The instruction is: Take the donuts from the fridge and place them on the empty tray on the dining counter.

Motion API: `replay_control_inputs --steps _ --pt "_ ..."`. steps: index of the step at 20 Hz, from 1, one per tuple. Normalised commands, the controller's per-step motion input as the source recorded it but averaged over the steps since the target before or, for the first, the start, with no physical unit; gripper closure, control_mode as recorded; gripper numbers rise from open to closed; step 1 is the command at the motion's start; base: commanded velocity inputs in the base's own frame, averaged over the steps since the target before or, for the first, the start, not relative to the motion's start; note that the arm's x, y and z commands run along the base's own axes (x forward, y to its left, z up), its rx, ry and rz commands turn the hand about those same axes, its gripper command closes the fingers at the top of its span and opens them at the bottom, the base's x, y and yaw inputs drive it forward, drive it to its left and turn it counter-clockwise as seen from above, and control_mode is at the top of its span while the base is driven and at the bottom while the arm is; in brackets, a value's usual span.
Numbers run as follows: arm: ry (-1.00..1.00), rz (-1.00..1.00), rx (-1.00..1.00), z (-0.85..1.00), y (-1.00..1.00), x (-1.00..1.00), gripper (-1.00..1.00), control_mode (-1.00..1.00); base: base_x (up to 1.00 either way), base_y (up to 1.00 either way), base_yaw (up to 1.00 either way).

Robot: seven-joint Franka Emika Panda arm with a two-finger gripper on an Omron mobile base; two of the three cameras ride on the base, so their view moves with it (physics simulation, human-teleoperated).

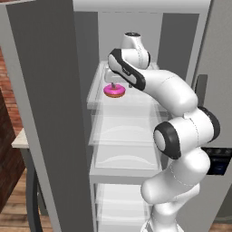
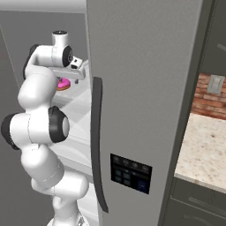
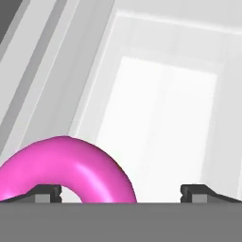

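Pink donut (image 3: 66,168) sits on an upper glass shelf (image 1: 136,106) of the fridge (image 1: 41,113), under the gripper (image 3: 121,191) (jaws spread wide, holding nothing); bare shelf lies beyond.

The donut (image 1: 114,91) was bright pink. The fridge (image 2: 141,88) was light grey outside, white within, its handle (image 2: 98,141) dark. The arm (image 1: 181,131) was white with dark joints. A counter (image 2: 205,148) was speckled beige.

Bare white shelf (image 3: 160,118) lies open right of the pink donut (image 3: 71,165); the fridge door (image 1: 43,113) blocks frame left.
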Motion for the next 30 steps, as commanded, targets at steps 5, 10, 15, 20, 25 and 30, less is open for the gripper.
replay_control_inputs --steps 5,10,15,20,25,30 --pt "0.09 -0.04 0.0 -0.18 0.0 -0.03 -1.0 -1.0 0.0 0.0 0.0" --pt "0.09 -0.02 0.0 -0.23 0.0 0.0 -1.0 -1.0 0.0 0.0 0.0" --pt "0.15 -0.04 0.0 -0.42 0.0 -0.28 -1.0 -1.0 0.0 0.0 0.0" --pt "0.12 -0.04 0.0 -0.46 0.08 -0.17 1.0 -1.0 0.0 0.0 0.0" --pt "0.01 -0.01 0.0 -0.16 0.07 -0.1 1.0 -1.0 0.0 0.0 0.0" --pt "-0.03 -0.07 0.0 0.0 0.03 -0.11 1.0 -1.0 0.0 0.0 0.0"
